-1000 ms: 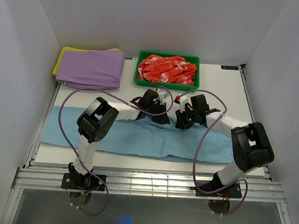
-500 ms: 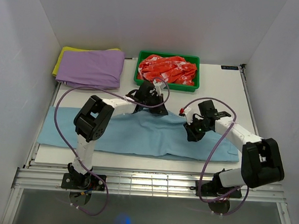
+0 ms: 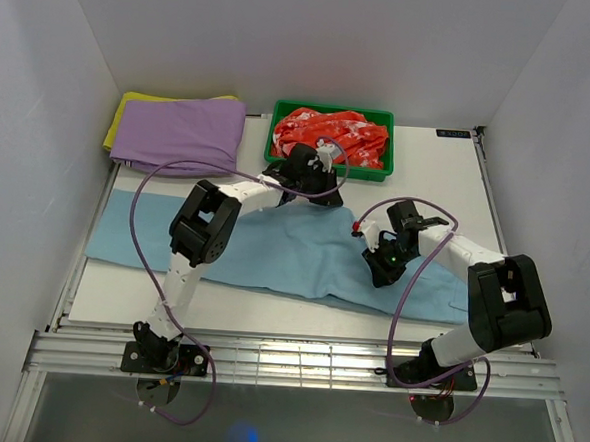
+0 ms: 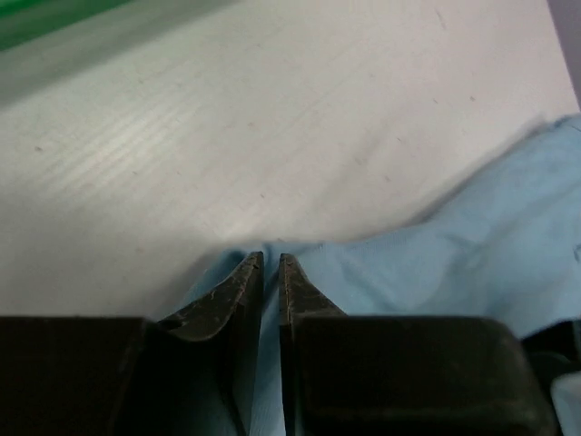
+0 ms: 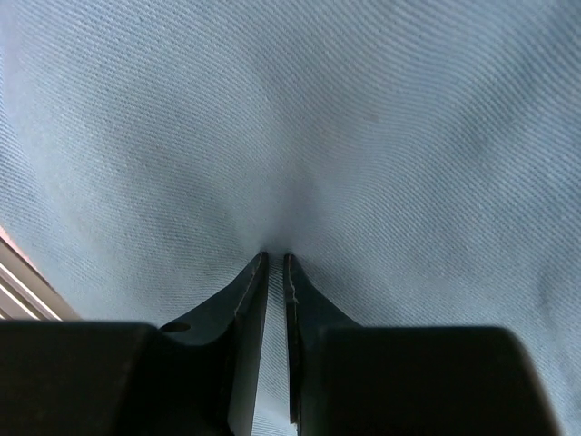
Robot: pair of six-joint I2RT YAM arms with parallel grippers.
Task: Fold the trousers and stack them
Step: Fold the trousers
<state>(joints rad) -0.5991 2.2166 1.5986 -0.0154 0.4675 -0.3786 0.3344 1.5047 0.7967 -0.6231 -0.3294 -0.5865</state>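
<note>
The light sky-blue trousers [image 3: 263,249] lie spread across the table, left to right. Their far edge is drawn up into a peak near the green bin. At that peak my left gripper [image 3: 320,195] is just opening on a fold of the cloth. In the left wrist view the gripper [image 4: 270,259] shows blue trousers [image 4: 472,236] cloth in the thin gap between its fingers. My right gripper [image 3: 382,270] presses down on the trousers right of centre. The right wrist view shows that gripper [image 5: 275,256] pinching a ridge of the trousers [image 5: 363,109].
A purple folded garment [image 3: 180,134] lies on a yellow cloth [image 3: 127,106] at the back left. A green bin [image 3: 332,109] holding red-and-white cloth [image 3: 330,135] stands at the back centre, just beyond my left gripper. Bare white table [image 3: 438,180] shows at the back right. Purple cables loop over both arms.
My left gripper has moved away toward the bin, dragging the trousers' far edge into a peak. My right gripper has moved nearer and rightward with its cloth.
</note>
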